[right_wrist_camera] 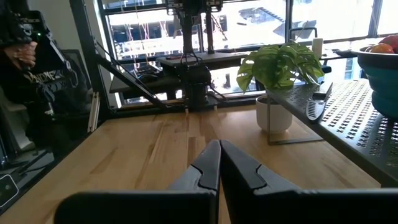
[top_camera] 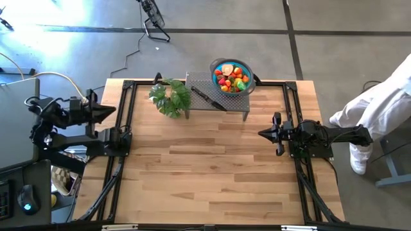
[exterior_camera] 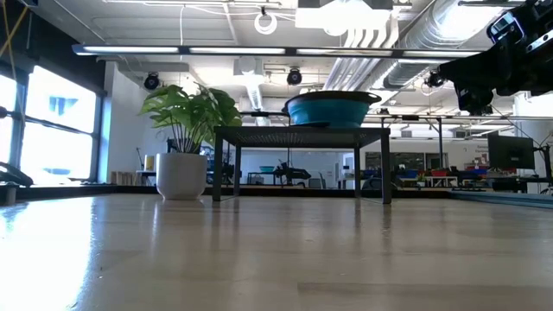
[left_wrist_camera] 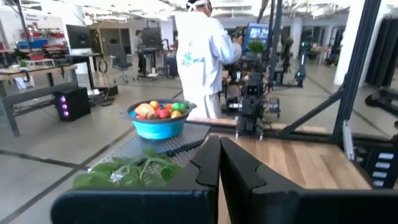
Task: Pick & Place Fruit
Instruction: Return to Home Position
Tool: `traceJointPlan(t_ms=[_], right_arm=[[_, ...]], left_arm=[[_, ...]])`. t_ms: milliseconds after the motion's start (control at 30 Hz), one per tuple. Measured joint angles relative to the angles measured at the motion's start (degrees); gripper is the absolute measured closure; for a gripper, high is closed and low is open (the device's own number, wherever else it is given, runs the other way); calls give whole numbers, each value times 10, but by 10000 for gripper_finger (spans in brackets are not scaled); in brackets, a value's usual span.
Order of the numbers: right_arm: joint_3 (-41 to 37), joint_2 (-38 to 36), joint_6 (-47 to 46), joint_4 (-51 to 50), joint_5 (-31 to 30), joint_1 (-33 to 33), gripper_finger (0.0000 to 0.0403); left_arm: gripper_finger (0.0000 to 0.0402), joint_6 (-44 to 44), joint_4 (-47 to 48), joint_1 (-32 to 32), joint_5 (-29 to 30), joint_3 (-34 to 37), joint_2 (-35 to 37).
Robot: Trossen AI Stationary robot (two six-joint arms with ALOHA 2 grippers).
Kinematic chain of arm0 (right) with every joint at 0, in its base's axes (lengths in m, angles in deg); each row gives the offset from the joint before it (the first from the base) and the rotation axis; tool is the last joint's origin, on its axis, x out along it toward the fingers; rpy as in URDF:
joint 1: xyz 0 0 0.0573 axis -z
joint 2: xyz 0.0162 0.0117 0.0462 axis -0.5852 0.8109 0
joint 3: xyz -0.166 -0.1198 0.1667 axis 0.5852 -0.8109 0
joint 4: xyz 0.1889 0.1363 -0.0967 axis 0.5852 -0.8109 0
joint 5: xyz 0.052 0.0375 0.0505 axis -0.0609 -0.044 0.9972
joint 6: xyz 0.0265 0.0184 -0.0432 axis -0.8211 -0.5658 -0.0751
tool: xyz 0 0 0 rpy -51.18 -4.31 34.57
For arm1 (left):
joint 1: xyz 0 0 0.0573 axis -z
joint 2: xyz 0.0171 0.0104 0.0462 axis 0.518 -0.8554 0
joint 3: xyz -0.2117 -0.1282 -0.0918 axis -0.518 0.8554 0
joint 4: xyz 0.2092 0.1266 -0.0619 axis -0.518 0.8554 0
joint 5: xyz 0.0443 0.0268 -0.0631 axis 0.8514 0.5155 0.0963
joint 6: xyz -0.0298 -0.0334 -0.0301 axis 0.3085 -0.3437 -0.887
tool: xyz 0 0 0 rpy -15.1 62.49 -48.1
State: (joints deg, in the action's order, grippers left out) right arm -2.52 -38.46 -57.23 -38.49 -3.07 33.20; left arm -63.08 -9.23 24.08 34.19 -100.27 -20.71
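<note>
Toy fruit (top_camera: 232,78) lies heaped in a blue bowl (left_wrist_camera: 158,129) on a low mesh shelf (top_camera: 234,102) at the far edge of the wooden surface (top_camera: 205,167), with a knife (top_camera: 207,98) lying on the mesh beside the bowl and a potted plant (top_camera: 170,97) just beside the shelf. No fruit shows on the open boards. The left claw (top_camera: 110,111) hangs at the left edge of the surface and the right claw (top_camera: 263,133) at the right side, each pointing inward, each with its fingers pressed together and holding nothing, both well apart from the shelf. With the sorting apparently finished, the step in hand looks to be parking the arms: that is best done by folding each arm back along its own side, fingers kept together, with no sweep toward the shelf, so the bowl and plant are not nudged. A person in white (top_camera: 379,106) stands just off the right end, so the right arm should not swing outward.
</note>
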Motion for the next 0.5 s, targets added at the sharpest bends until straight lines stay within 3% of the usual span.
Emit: traceJointPlan(t_ms=[400, 500], right_arm=[[0, 0, 0, 0, 0, 0, 400], [0, 0, 0, 0, 0, 0, 400]], left_arm=[[396, 16, -18, 0, 26, 55, -1], [396, 15, -58, 0, 21, 84, 0]])
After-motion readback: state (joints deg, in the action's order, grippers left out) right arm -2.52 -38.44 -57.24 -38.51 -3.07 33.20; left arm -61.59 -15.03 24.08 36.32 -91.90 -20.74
